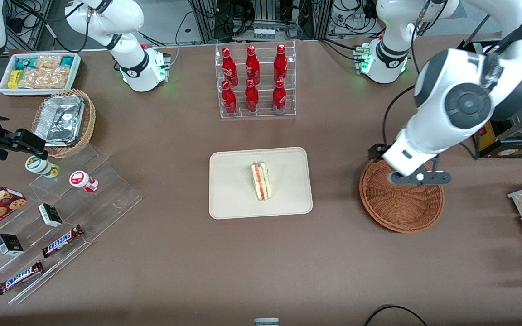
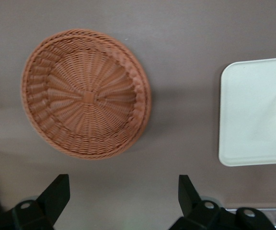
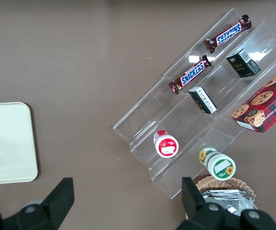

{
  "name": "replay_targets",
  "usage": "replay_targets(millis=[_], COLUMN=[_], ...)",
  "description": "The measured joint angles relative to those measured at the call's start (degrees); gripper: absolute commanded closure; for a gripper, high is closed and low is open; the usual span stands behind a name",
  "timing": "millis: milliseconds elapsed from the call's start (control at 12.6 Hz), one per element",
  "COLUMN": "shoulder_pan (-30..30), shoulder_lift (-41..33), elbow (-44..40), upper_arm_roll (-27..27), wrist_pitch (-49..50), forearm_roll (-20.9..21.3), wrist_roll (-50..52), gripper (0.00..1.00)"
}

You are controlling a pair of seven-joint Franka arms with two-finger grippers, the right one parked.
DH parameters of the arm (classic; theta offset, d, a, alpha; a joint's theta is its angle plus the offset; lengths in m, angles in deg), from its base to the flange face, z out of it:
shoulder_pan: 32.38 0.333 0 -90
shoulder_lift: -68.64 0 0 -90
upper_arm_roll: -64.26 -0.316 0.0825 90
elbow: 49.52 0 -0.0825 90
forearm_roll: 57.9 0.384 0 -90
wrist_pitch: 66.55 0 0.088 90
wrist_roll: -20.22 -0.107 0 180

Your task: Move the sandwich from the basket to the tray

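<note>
One sandwich [image 1: 261, 181] lies on the tray [image 1: 229, 190], near the tray's middle, standing on a long edge with its red and green filling showing along the top, between the two bread slices. The basket [image 1: 401, 213] sits at about three o'clock from the tray in the front view, well apart from it, and its woven bowl holds nothing in the left wrist view.

Judging by its look, the wedge is light and soft: pale bread under a thin plastic wrap that is probably slick and crinkly. Hard squeezing would likely crush it or push the filling out. If it had to be gripped again, the best hold seems to be across the two flat bread faces, near the thick middle of the wedge, with gentle pressure, not at the thin corner.

The gripper [image 1: 417, 177] hangs over the basket's twelve o'clock rim, raised above it and touching nothing. Its fingers [image 2: 56, 194] stand wide apart with bare table between them. The left arm is bent, its forearm sloping down from about two o'clock toward the basket, wrist pointing at the table. With the sandwich resting on the tray, the placing looks done.
</note>
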Motion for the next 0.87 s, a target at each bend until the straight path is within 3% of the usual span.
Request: replay_targets(millis=[159, 635, 873], shoulder_pan=[1.49, -0.99, -2.05], shoulder_lift=[-3.89, -12.30, -13.53], elbow=[2.18, 2.88, 2.08], upper_arm_roll=[-1.54, -14.34, -15.33], wrist_pitch=[1.87, 12.97, 15.18], forearm_roll=[-1.23, -4.35, -4.35], wrist_roll=[-4.33, -15.37, -15.42], gripper=[0.00, 0.00, 0.00])
